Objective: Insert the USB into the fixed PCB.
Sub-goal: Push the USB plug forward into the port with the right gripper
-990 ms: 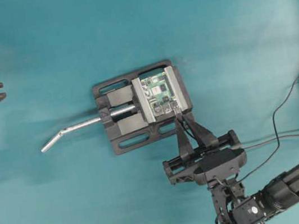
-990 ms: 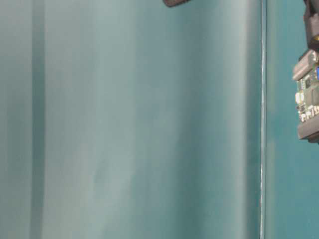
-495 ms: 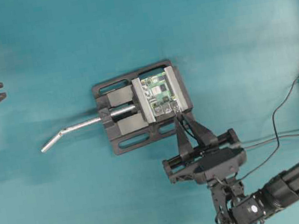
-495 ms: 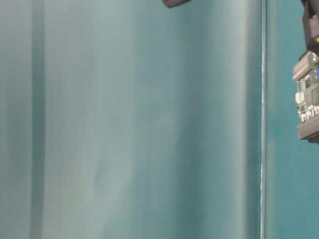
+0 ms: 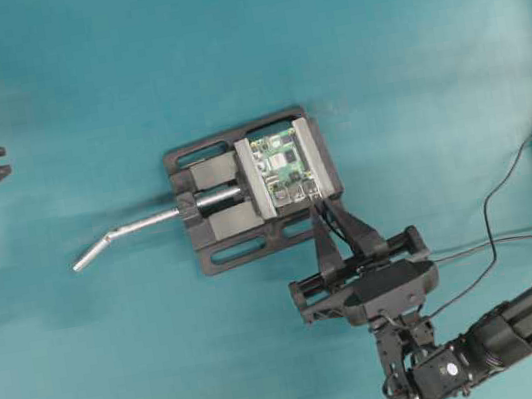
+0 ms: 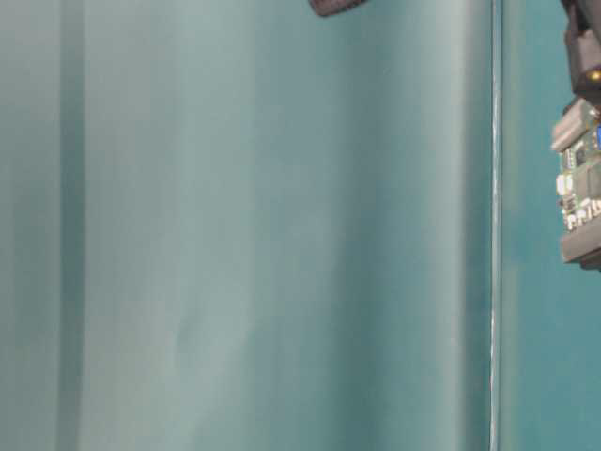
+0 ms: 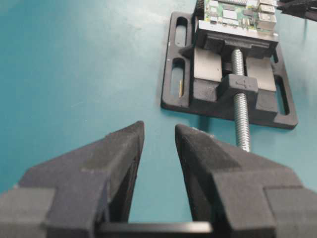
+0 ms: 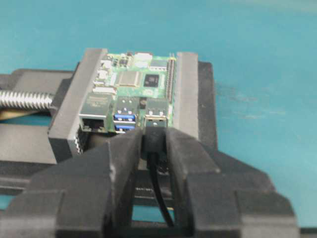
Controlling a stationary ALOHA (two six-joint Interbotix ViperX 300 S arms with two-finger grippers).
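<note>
- Left tool [image 7: 158, 136]: jaws apart, holding nothing, well away from the vise [image 5: 218, 217].
- PCB [image 8: 136, 87]: clamped in the vise on the bench.
- Right tool [image 8: 154, 144]: clamped on the USB [image 8: 155, 135], whose long axis points straight into the PCB's port, tip at its mouth.

You see a smooth matt teal surface [image 5: 405, 56] under a matt black plastic-looking vise [image 5: 222, 242] with a bright threaded metal screw [image 7: 240, 119] and dull silver handle [image 5: 129, 229]. The fixed PCB [image 8: 136, 87] is glossy green with shiny metal ports; the USB [image 8: 155, 139] is matt black, like the right claw [image 8: 153, 148].
</note>
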